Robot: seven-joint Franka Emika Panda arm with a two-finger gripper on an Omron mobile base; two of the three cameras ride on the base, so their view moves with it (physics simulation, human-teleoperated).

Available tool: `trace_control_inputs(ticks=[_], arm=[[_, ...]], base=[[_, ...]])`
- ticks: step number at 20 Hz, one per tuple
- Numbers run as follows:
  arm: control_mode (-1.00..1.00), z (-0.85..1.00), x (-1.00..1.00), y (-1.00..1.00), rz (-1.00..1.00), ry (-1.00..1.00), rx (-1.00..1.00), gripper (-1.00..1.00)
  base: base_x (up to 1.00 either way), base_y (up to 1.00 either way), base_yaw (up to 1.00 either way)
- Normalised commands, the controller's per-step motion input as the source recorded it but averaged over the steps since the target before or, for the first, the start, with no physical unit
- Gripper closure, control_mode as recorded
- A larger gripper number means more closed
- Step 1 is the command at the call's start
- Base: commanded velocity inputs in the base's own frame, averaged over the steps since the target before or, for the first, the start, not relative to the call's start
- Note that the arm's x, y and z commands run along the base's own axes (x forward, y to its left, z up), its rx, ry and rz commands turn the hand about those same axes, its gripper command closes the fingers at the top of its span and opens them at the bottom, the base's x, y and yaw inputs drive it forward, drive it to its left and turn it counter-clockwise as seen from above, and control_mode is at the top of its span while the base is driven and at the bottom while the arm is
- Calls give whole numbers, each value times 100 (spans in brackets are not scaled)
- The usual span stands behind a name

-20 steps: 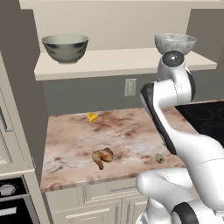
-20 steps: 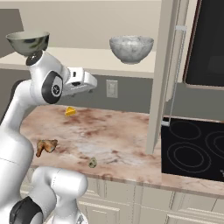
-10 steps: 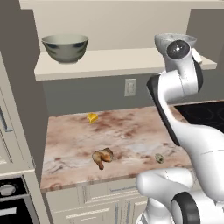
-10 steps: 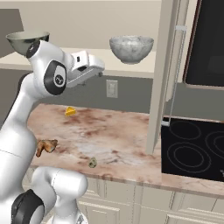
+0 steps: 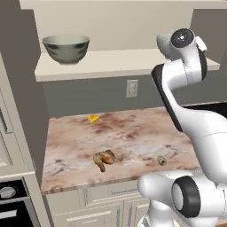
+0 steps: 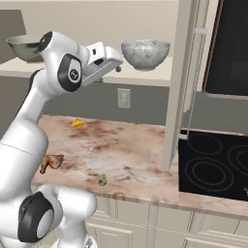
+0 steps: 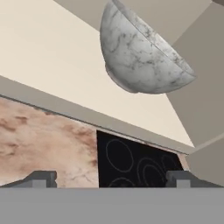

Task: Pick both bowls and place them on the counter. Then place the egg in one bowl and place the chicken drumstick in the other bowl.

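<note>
**Wide gripper near white bowl: risk of a shove off the shelf**

Gripper (image 6: 117,65) spread fully, holding nothing, just beside the white bowl (image 6: 145,53) on the shelf (image 6: 145,76). Likely hazards: a finger strikes the curved wall rather than straddling the rim, pushing the bowl back or tipping it; a rim pinch may slip. Grey bowl (image 5: 66,48) sits well apart on the shelf. Below on the bench (image 5: 133,137): drumstick (image 5: 104,158), egg (image 5: 162,160), both exposed to a dropped bowl.
</note>
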Motion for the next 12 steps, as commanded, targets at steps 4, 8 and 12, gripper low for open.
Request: trace_control_inputs(ticks=[4, 8, 12], arm=[[-100, 23, 41, -21, 0, -4, -3, -100], [-100, 20, 35, -11, 0, -3, 0, -100], [-100, 24, 29, -7, 0, -2, 0, -100]], base=[[0, 0, 0], [0, 0, 0], [0, 0, 0]])
